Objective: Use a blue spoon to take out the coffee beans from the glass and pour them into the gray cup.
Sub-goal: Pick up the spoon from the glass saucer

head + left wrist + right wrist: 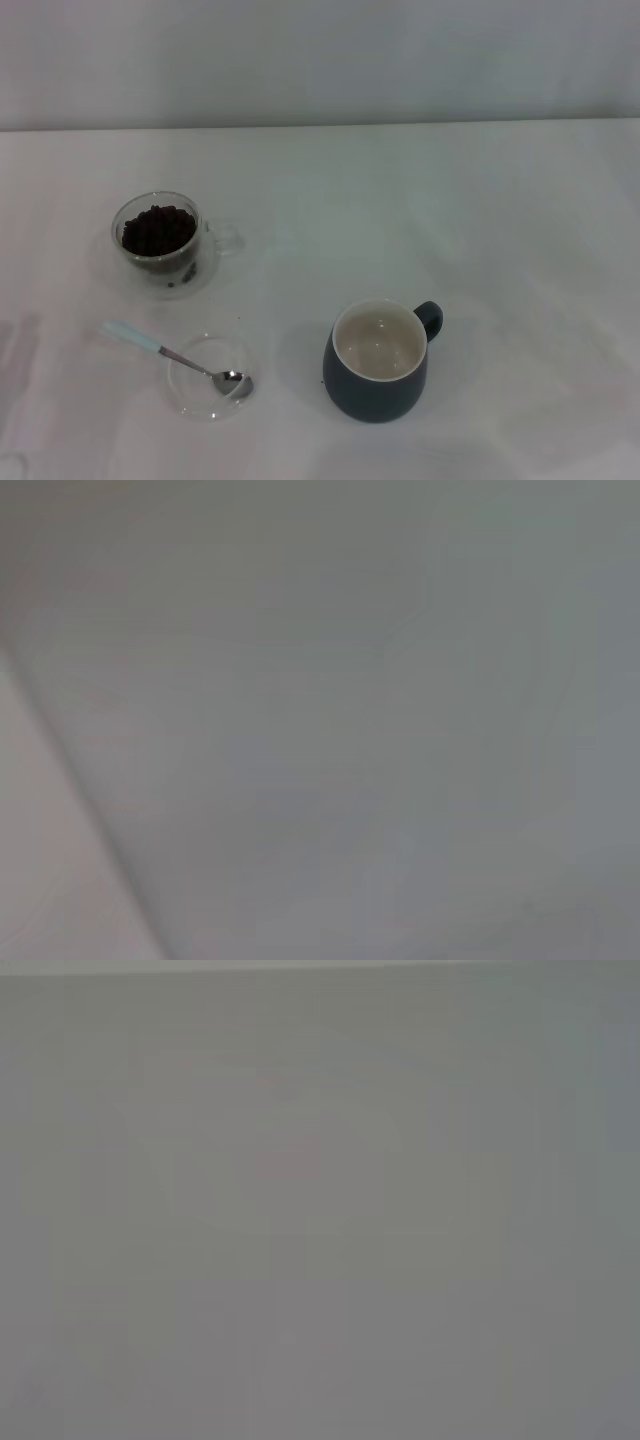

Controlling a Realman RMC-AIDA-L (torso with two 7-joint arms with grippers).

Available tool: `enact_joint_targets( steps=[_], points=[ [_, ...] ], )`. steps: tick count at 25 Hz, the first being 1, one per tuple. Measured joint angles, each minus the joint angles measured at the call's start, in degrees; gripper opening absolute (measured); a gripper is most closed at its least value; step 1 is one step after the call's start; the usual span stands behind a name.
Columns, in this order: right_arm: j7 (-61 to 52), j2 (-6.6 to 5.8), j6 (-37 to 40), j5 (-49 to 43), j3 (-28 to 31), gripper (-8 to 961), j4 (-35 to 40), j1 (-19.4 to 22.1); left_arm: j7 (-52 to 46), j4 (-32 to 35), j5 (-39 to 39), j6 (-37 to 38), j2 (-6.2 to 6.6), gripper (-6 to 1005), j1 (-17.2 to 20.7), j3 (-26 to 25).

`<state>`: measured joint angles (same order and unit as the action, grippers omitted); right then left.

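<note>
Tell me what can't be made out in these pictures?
- Both claws: in no view. The head view shows only the table and the things on it; both wrist views show blank gray.
- Spoon bowl: too small in the head view to tell if anything lies in it; it rests on the clear dish.
- Cup: inside looks empty.

We see only a plain pale grey surface (320, 1220) filling the right wrist view, with a thin lighter band (320, 965) along one border. We cannot tell what the surface is, and no object shows against it.
</note>
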<state>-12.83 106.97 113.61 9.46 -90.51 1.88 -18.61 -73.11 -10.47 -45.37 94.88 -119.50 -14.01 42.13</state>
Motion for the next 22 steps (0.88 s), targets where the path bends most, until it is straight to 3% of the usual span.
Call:
enact_joint_targets(
  steps=[5,22],
  points=[
    [-0.14,0.31,-0.04,-0.06,-0.05,595,1.19,0.05,-6.87,-0.17,-0.75,-6.43,-0.10,711,-0.69,5.64],
    [-0.63,3.28,0.18,-1.52,-0.30,595,4.92,0.60,-5.51,-0.50,-9.48,-12.81,-0.12,709,-3.84,6.63]
  ],
)
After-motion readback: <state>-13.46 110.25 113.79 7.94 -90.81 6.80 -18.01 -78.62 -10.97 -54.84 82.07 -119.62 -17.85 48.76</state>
